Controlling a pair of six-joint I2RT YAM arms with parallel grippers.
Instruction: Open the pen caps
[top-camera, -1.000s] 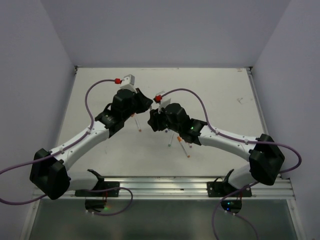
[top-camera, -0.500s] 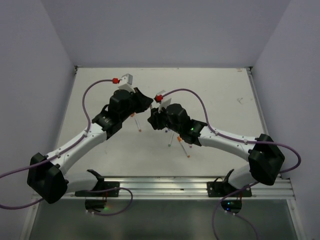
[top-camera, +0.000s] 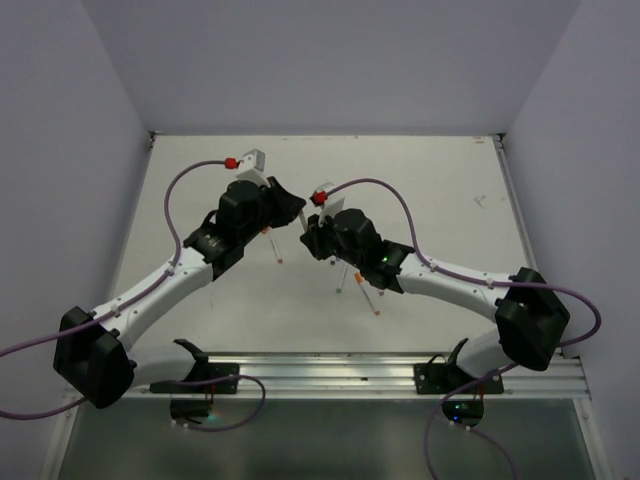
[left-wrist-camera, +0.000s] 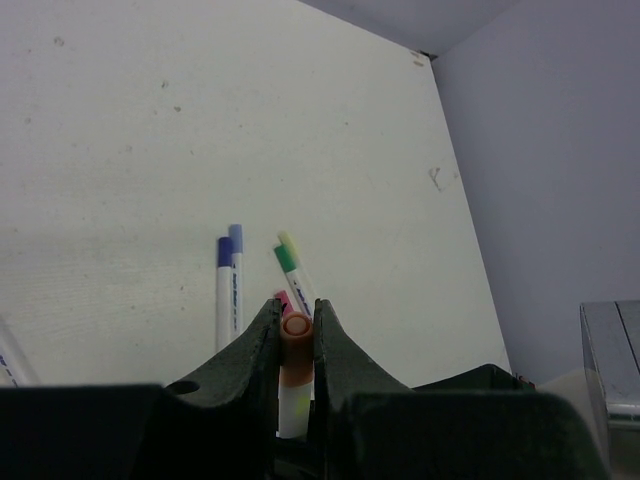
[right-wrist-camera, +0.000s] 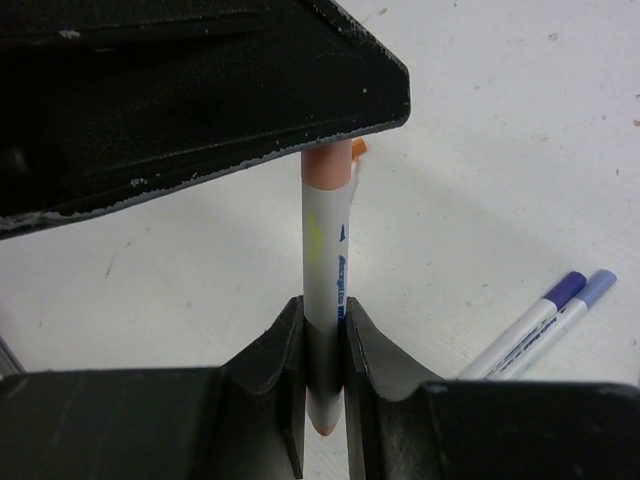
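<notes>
One pen is held between both grippers, above the table. My left gripper (left-wrist-camera: 295, 312) is shut on its orange pen cap (left-wrist-camera: 295, 345), whose round end faces the left wrist camera. My right gripper (right-wrist-camera: 324, 320) is shut on the same pen's white barrel (right-wrist-camera: 325, 250), close to its pointed orange end. In the right wrist view the orange cap (right-wrist-camera: 326, 165) disappears under the left gripper's black fingers (right-wrist-camera: 200, 90). Seen from above, the left gripper (top-camera: 290, 212) and the right gripper (top-camera: 312, 232) meet nose to nose at mid-table, and the held pen shows as a short white piece between them.
Capped pens lie on the white table (left-wrist-camera: 150, 130): a blue pair (left-wrist-camera: 228, 290), a green pair (left-wrist-camera: 292, 268) and a pink one (left-wrist-camera: 283, 298). The top view shows loose pens (top-camera: 360, 285) under the right arm and one with an orange tip (top-camera: 276, 250) under the left gripper.
My right gripper's jaws have closed onto the pen's barrel. The left arm has shifted slightly and its gripper has stayed shut on the orange cap.
</notes>
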